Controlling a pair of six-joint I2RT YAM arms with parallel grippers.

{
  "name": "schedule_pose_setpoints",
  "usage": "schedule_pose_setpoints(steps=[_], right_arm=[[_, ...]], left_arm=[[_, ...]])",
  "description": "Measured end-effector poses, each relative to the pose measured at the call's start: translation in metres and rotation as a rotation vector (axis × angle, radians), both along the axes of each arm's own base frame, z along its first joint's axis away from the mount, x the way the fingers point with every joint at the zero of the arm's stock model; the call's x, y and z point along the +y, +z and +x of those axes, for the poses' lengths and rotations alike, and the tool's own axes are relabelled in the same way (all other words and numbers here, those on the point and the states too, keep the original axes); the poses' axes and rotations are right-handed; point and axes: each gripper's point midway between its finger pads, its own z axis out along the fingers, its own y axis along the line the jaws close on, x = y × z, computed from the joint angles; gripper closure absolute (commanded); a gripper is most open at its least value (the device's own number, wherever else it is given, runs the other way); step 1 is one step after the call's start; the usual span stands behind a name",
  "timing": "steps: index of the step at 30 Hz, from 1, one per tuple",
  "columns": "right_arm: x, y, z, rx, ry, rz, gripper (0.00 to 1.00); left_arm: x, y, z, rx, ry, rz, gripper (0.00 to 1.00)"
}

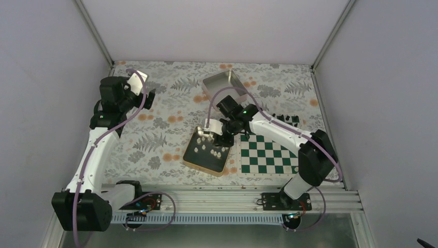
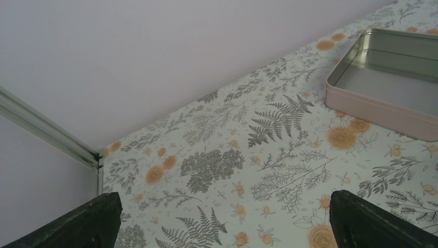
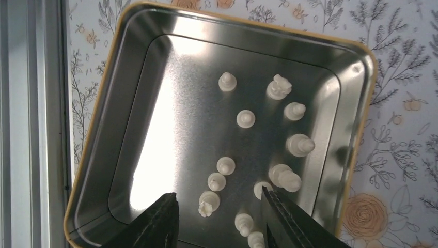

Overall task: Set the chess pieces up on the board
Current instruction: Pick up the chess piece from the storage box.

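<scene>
Several small white chess pieces (image 3: 248, 118) stand in a gold-rimmed metal tin (image 3: 227, 16); the top view shows them (image 1: 209, 147) in this tin (image 1: 202, 166) just left of the green and white board (image 1: 268, 155). My right gripper (image 3: 219, 206) is open and low over the tin. Its fingers straddle a crowned white piece (image 3: 208, 202) and two pawns without touching them. In the top view it (image 1: 223, 138) hangs over the tin's right side. My left gripper (image 2: 222, 222) is open and empty, held above the floral cloth at the far left (image 1: 147, 98).
An empty pink-sided tin (image 1: 223, 85) sits at the back centre and also shows in the left wrist view (image 2: 392, 77). Small black chessmen (image 1: 283, 120) stand along the board's far edge. An aluminium rail (image 1: 222, 199) runs along the near edge.
</scene>
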Motion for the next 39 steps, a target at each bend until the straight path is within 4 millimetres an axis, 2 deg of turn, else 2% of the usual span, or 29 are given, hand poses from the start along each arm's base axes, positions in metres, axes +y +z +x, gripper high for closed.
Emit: schedule_pose_setpoints(steps=[3,12,22,30,39], right_arm=[[0.003,-0.01,-0.001,0.002,0.013,-0.031,0.61],[0.004,-0.019,0.011,-0.057,0.002,-0.07,0.65],[0.01,-0.041,0.025,-0.119,-0.01,-0.132,0.66],[0.006,-0.061,0.039,-0.151,-0.039,-0.194,0.66],[0.004,-0.065,0.041,-0.159,-0.046,-0.212,0.67]], left_arm=[[0.0,-0.001,0.0,0.001,-0.001,0.003,0.0],[0.0,-0.001,-0.004,-0.006,-0.007,0.017,0.0],[0.0,0.001,-0.003,-0.017,-0.007,0.017,0.0],[0.0,-0.001,-0.003,-0.015,-0.008,0.019,0.0],[-0.001,-0.004,-0.004,-0.01,-0.013,0.018,0.0]])
